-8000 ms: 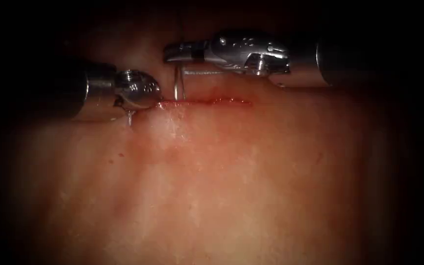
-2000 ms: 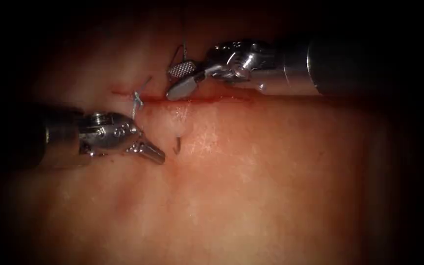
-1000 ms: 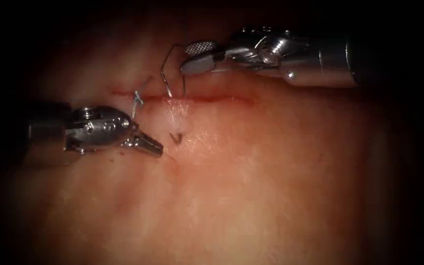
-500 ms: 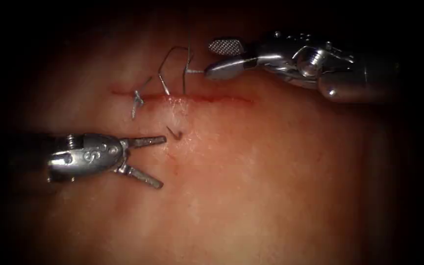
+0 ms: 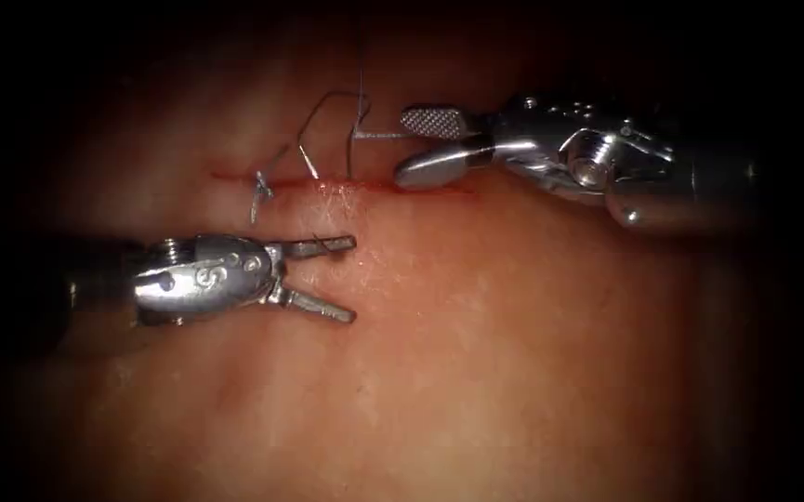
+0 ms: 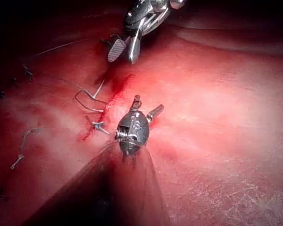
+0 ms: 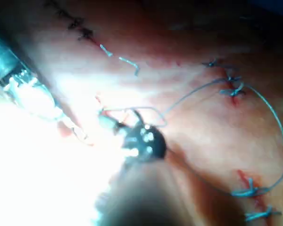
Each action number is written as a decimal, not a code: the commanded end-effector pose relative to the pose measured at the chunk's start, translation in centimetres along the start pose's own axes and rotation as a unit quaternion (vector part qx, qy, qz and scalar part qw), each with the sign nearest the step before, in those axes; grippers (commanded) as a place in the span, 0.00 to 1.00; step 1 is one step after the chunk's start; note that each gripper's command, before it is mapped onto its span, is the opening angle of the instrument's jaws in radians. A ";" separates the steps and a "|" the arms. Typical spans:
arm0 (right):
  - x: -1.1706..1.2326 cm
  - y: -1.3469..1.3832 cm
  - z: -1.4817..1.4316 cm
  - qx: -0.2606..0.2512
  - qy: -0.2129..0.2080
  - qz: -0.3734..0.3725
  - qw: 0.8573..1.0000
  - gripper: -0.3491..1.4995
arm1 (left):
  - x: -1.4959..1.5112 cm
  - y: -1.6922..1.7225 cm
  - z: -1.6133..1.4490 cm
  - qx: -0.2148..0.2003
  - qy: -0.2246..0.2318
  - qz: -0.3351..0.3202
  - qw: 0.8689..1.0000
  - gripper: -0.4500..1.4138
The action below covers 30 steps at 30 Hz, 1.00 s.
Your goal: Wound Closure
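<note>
Below the cut [image 5: 420,189], left pincer [image 5: 353,280], apart, now up around needle [image 5: 329,242] tip in tissue [image 5: 513,353]; right pincer [image 5: 429,147] apart, empty, over the cut.

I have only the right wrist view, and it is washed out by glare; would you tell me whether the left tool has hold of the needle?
Observer: No. In the endoscope view the left tool is open and holds nothing.
Operator: Thank you. Where is the needle, then?
Observer: Its tip sticks out of the tissue just below the cut, toward the cut's left end and right beside the left tool's upper jaw.
Operator: And is my right tool gripping anything?
Observer: No. The right tool is open over the cut and holds nothing. A loop of thread stands just to its left.
</note>
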State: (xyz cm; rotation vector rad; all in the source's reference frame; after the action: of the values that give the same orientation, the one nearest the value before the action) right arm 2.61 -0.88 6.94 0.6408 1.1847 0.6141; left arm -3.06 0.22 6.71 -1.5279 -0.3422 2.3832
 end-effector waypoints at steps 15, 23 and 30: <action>-0.03 0.00 0.09 0.001 0.001 0.017 1.000 0.51 | -0.08 -0.04 0.06 0.034 0.029 -0.077 0.996 0.00; -0.07 -0.03 0.08 0.013 -0.002 0.037 0.999 0.47 | 0.02 0.14 0.06 -0.028 0.040 -0.175 0.983 0.00; -0.16 -0.07 0.12 0.034 -0.021 0.052 0.998 0.46 | 0.27 0.41 0.00 -0.122 0.046 -0.236 0.963 0.00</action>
State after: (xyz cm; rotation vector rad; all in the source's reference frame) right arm 2.61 -1.08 6.98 0.7790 1.1381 0.6541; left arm -3.16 -0.09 6.22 -1.4436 -0.9333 1.9293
